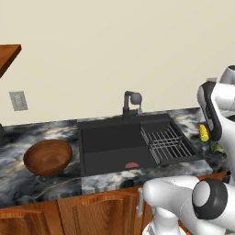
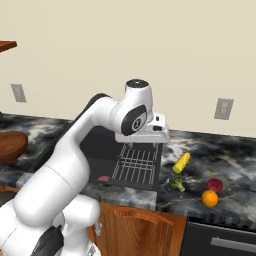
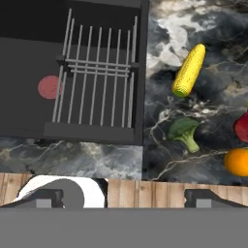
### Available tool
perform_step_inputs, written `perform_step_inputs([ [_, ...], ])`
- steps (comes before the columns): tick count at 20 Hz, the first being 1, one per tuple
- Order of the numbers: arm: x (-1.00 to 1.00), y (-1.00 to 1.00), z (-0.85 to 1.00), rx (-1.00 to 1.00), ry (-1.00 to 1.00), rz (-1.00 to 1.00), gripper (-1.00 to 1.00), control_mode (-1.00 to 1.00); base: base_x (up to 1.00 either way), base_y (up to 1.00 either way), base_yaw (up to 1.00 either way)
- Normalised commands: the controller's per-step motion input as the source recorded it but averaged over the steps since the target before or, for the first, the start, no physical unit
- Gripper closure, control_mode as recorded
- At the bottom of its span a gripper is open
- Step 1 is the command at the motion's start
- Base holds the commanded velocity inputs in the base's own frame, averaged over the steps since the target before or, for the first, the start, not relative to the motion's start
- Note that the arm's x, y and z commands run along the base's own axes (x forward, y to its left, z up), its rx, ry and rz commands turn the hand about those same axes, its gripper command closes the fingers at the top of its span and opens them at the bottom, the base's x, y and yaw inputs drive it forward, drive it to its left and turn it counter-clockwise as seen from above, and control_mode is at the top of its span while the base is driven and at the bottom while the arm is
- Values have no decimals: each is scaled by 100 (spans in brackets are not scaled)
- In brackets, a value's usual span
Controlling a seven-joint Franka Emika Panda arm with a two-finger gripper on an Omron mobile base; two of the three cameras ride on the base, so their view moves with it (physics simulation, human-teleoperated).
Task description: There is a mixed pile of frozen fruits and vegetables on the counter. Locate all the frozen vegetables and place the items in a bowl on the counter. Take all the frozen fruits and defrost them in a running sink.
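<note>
The corn cob (image 1: 204, 132) lay on the table (image 1: 41, 183) right of the sink (image 1: 110, 144), the bowl (image 1: 47, 157) sitting left. From the right, broccoli (image 2: 177, 183), red ball (image 2: 215, 184) and orange ball (image 2: 210, 198) clustered nearby. Hand view: the claw (image 3: 123, 198) hung wide and empty, above the wire rack (image 3: 97, 89).

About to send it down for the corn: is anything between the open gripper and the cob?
Nothing visible. The gripper hangs open above the sink's rack, and the corn lies uncovered on the counter beside it. The broccoli lies apart from the corn, nearer the counter's front edge.
</note>
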Motion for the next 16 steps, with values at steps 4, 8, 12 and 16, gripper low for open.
perform_step_inputs([
  [4, -17, -32, -39, -8, 7, 0, -100, -100, 0, 0, 0],
  [8, -4, -48, -36, -5, 11, 0, -100, -100, 0, 0, 0],
  [12, 9, -62, -31, 0, 14, -5, -100, -100, 0, 0, 0],
  [16, 19, -63, -44, 3, 13, -5, -100, -100, 0, 0, 0],
])
